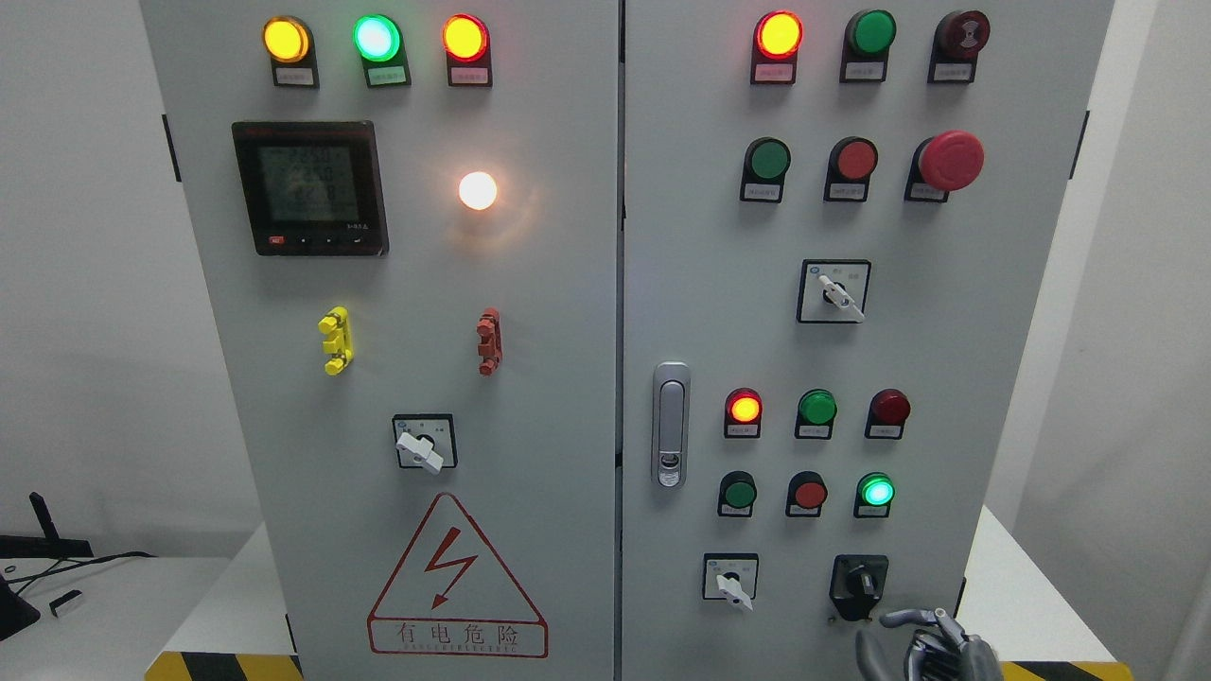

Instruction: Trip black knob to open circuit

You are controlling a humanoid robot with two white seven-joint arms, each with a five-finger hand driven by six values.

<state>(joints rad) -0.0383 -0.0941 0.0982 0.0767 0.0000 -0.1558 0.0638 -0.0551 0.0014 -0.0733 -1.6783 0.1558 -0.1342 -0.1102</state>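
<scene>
Head view: grey electrical cabinet with two doors fills the frame. The black knob sits at the bottom right of the right door, on a black square plate, just right of a small white-handled selector switch. Right hand comes up from the bottom edge at lower right, just below and slightly right of the black knob, not touching it. Only the upper part of the hand shows; the wrist and arm are cut off by the frame edge. Fingers are loosely spread and slightly bent, one pointing left toward the spot under the knob, another sticking up lower left; hand holds nothing. Left hand is out of frame. Rest of right door: door handle at the left edge, rows of red and green indicator lamps and push buttons, a red mushroom stop button upper right, another selector mid-door. Left door: meter display, lit white lamp, yellow and red clips, a selector, a red lightning warning triangle. Cabinet stands on a white table with a yellow-black striped edge.
</scene>
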